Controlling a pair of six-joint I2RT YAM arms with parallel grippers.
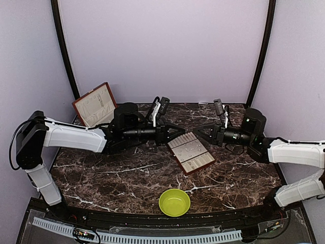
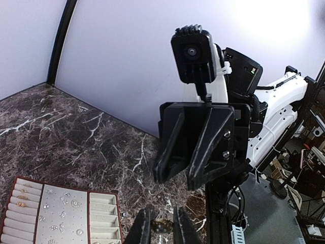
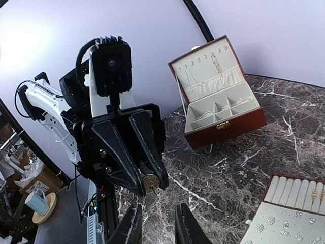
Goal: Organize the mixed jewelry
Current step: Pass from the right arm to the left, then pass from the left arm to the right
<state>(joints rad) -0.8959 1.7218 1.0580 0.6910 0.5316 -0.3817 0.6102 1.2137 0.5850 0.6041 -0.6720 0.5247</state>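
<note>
left gripper point(image 1: 179, 133) is clamping a small round gold-brown piece point(image 3: 149, 181) between its fingertips and holding it in the air over the marble table point(image 1: 127, 178), by the far edge of the ring tray point(image 1: 191, 152). right gripper point(image 3: 158, 208) is facing it nose to nose, near but not touching, with its jaws standing apart and nothing between them. other jewelry: tiny sparkly studs point(image 2: 61, 208) are sitting on the tray's flat middle panel, and a few gold-toned pieces point(image 2: 20, 195) are lying in the padded rows on one side of it. red-brown jewelry box point(image 3: 223, 96) is standing open at the far-left of the table, well apart from the tray. something thin and curved is lying in one of its front compartments, too small to identify. green bowl point(image 1: 174, 202) is sitting near the front edge between the arm bases, well apart from both grippers.
</note>
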